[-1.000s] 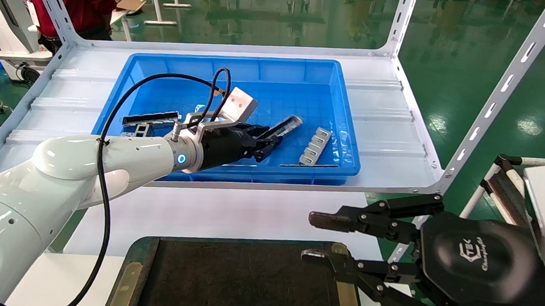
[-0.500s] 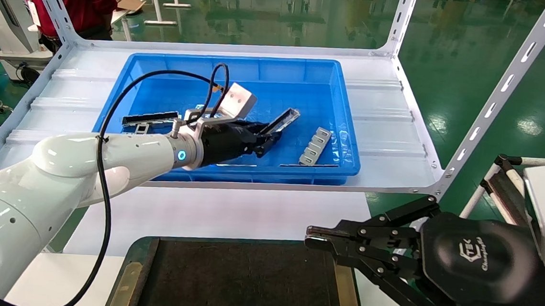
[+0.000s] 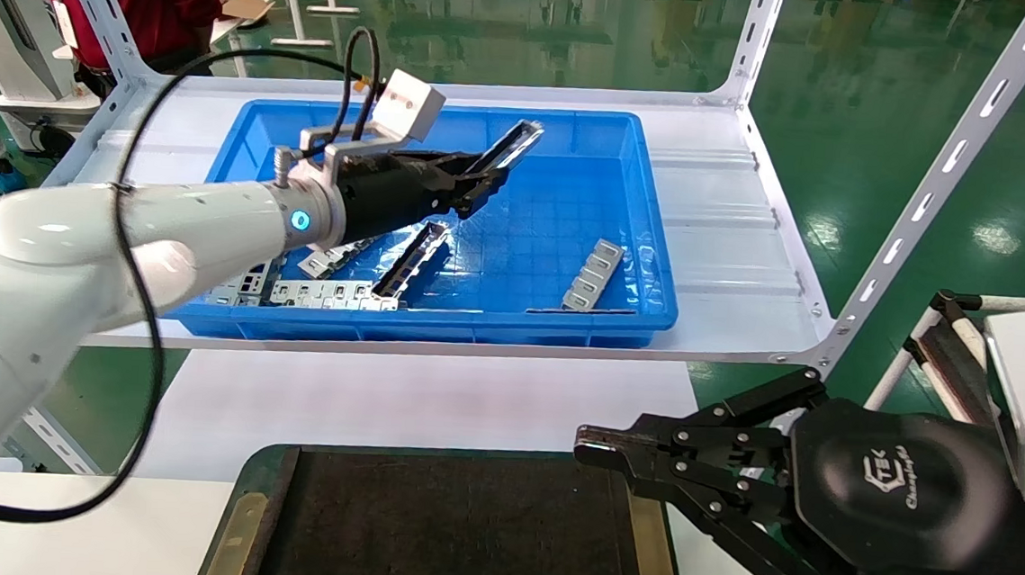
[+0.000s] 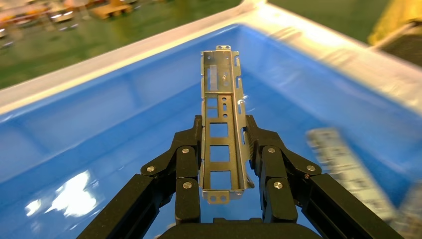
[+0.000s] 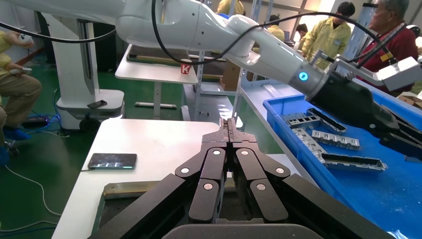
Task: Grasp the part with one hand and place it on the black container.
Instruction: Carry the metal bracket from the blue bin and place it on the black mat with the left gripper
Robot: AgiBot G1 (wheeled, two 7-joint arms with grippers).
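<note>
My left gripper (image 3: pixel 473 179) is shut on a long silver part (image 3: pixel 509 144) with rectangular cutouts. It holds it in the air above the blue bin (image 3: pixel 651 243), the free end pointing up and away. In the left wrist view the part (image 4: pixel 222 119) runs straight out between the fingers (image 4: pixel 188 164). The black container (image 3: pixel 459 536) lies at the near edge, below and nearer than the held part. My right gripper (image 3: pixel 587 446) is shut and empty, hovering over the container's right edge; in the right wrist view its fingertips (image 5: pixel 228 130) are pressed together.
Several more silver parts (image 3: pixel 592 275) lie on the bin's floor, some at the near left (image 3: pixel 323 292). The bin stands on a white metal shelf (image 3: pixel 734 222) with slotted uprights (image 3: pixel 935 173). A phone (image 5: pixel 112 161) lies on the white table. People stand beyond the shelf.
My left gripper has lifted the part out of the bin, almost straight up. My right gripper closed its fingers during the earlier frames and has stayed in place.
</note>
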